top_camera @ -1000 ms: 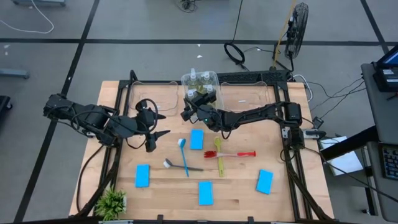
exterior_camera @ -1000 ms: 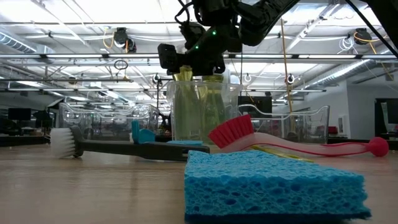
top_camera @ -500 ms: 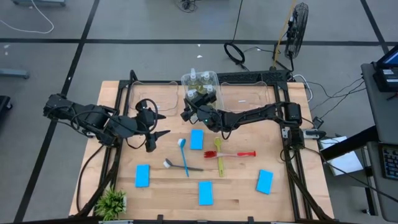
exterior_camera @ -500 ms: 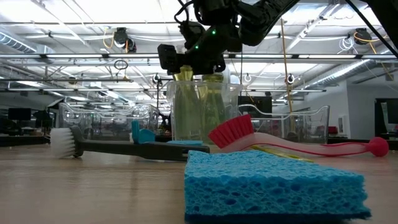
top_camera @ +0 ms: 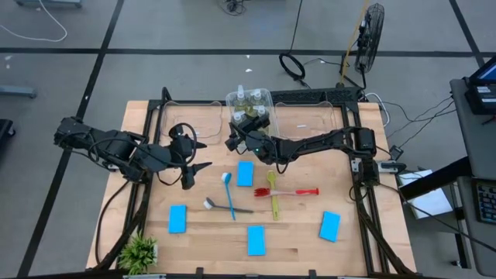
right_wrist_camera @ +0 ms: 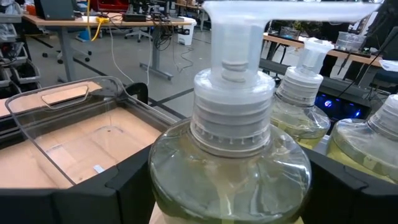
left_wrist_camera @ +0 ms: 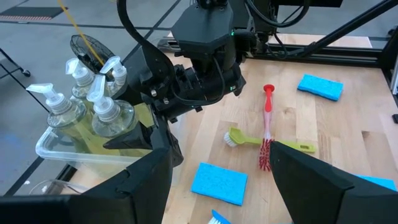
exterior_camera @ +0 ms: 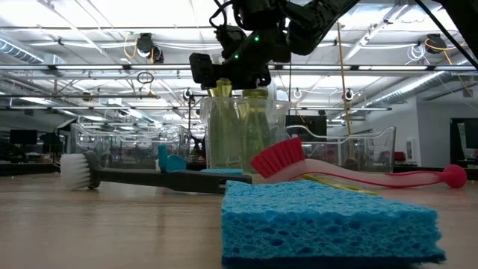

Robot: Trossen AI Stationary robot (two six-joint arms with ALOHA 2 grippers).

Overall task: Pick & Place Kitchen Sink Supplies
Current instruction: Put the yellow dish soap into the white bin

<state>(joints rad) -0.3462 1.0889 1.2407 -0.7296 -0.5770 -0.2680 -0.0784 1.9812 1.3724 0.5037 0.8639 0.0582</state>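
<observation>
Four bottles [top_camera: 249, 105] of yellow-green liquid sit together in the middle clear bin [top_camera: 266, 96] at the back of the bench [top_camera: 302, 232]. The right claw [right_wrist_camera: 233, 186] grips the nearest bottle [right_wrist_camera: 230, 165] by its body, at the bin's front edge. To either side stand two more clear bins [top_camera: 180, 118] – both hold nothing that shows. In front of the bin lie the brushes: blue [top_camera: 229, 194] crossing grey [top_camera: 226, 207], red [top_camera: 293, 191] crossing yellow-green [top_camera: 273, 194]. Four blue sponges [top_camera: 245, 173] are scattered around them – one just below the right arm, three nearer the front edge. The left claw [top_camera: 195, 155] hovers open, left of the bottles, holding nothing. A small plant [top_camera: 139, 252] stands at the front left corner.
</observation>
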